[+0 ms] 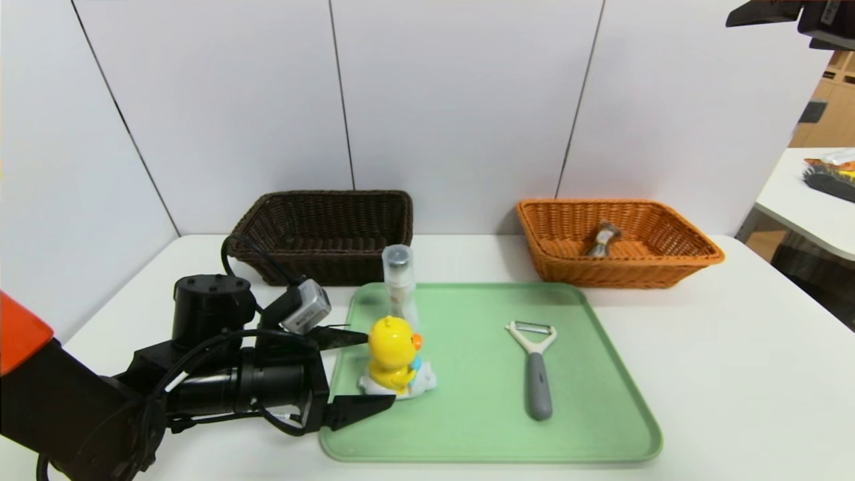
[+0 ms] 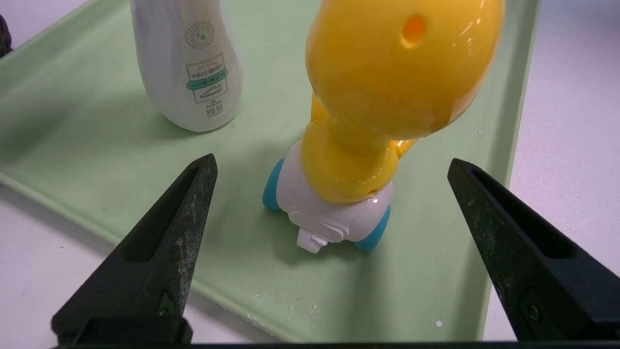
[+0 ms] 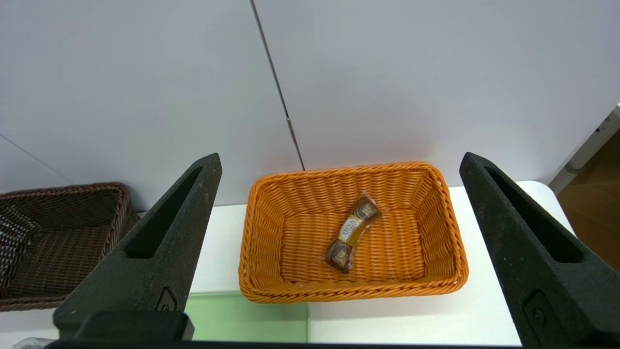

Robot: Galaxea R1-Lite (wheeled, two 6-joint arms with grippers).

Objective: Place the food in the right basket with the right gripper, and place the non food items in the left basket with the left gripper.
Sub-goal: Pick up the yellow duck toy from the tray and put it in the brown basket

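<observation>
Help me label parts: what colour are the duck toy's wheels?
Light blue, on the duck toy; its car body is white. Clearest in the left wrist view.

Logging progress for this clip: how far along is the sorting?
Done: the snack lies in the orange basket. In hand: the left gripper, fingers open, flanks the duck toy on the tray without gripping it. Left: duck, bottle and peeler must go into the dark basket. The right gripper waits raised, open.

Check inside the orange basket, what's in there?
One clear-wrapped brown snack lies on the orange basket floor, nothing else. The near wall hides a floor strip from the head view; the right wrist view shows it bare.
</observation>
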